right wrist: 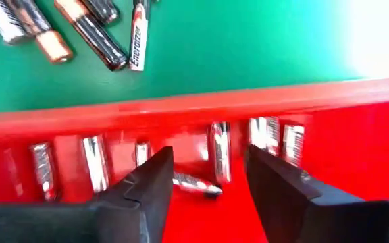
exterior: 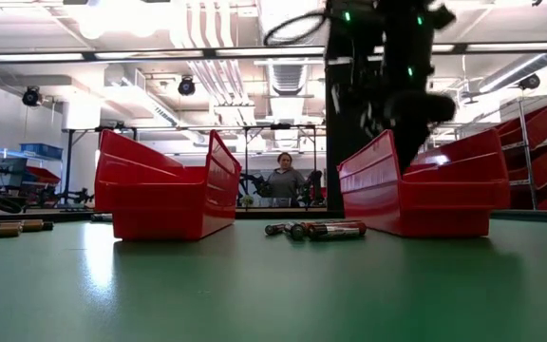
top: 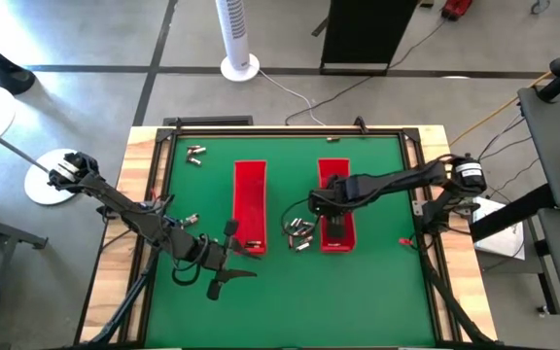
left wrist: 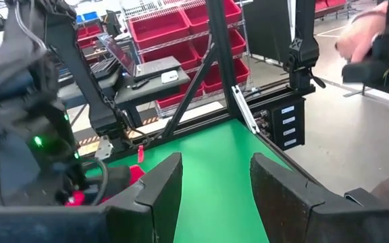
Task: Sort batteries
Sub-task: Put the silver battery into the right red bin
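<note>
While over the right red tray (top: 335,228), right gripper (right wrist: 204,177) parted, empty, above batteries (right wrist: 219,152).

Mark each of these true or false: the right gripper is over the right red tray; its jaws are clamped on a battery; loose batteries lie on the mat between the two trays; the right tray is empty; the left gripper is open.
1. The right gripper is over the right red tray. True.
2. Its jaws are clamped on a battery. False: they stand open with nothing between them.
3. Loose batteries lie on the green mat between the two trays. True.
4. The right tray is empty. False: several batteries in the tray lie on its floor.
5. The left gripper is open. True, and it holds nothing.
</note>
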Motion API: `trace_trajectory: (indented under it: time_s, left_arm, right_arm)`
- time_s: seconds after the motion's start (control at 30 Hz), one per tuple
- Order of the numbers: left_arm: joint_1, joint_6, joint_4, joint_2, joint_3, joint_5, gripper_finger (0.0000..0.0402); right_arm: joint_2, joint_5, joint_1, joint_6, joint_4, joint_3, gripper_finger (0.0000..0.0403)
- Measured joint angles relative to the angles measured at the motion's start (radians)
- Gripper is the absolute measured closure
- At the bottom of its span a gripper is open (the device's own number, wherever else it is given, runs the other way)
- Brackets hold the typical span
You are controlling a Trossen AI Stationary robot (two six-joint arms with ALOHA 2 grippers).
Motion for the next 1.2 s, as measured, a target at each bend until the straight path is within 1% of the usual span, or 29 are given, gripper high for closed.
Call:
trace_trajectory:
  time_s: [0.07,0.13,0.23,0.33,0.4,0.47,0.57,0.73,0.87,0.97,1.1,1.2]
  left_arm:
    - [0.002,-0.001,0.0,0.0,0.0,-0.001,0.0246]
    - [0.007,-0.001,0.0,0.0,0.0,-0.007,0.0246]
    - [0.011,-0.002,0.0,0.0,0.0,-0.05,0.0246]
    - [0.014,-0.006,-0.003,0.0,0.0,-0.089,0.0246]
    - [0.015,-0.006,-0.003,0.0,0.0,-0.1,0.0246]
    - [0.015,-0.006,-0.003,0.0,0.0,-0.104,0.0246]
    - [0.021,-0.006,-0.003,0.0,0.0,-0.104,0.0246]
    - [0.033,-0.006,0.001,0.002,0.0,-0.105,0.0246]
    - [0.039,0.013,0.032,0.019,0.0,-0.108,0.0246]
    - [0.041,0.033,0.088,0.031,0.0,-0.153,0.0246]
    - [0.041,0.143,0.097,0.047,0.0,-0.156,0.0246]
    - [0.041,0.142,0.141,0.048,0.0,-0.159,0.0246]
  right_arm:
    - [-0.005,0.058,0.013,0.015,-0.07,0.059,0.0214]
    - [-0.024,0.146,0.033,0.028,-0.133,0.115,0.0207]
    - [-0.058,0.256,0.072,0.045,-0.206,0.186,0.02]
    - [-0.102,0.301,0.118,0.089,-0.232,0.231,0.0197]
    - [-0.141,0.305,0.156,0.122,-0.215,0.242,0.0198]
    - [-0.178,0.306,0.202,0.158,-0.169,0.237,0.02]
    - [-0.216,0.315,0.29,0.179,-0.038,0.2,0.0199]
    - [-0.217,0.385,0.441,0.178,0.2,0.14,0.0202]
    - [-0.171,0.458,0.547,0.182,0.346,0.113,0.0202]
    - [-0.121,0.517,0.622,0.189,0.456,0.098,0.0204]
    - [-0.044,0.598,0.696,0.213,0.58,0.082,0.0209]
    - [0.021,0.714,0.739,0.295,0.617,0.08,0.0208]
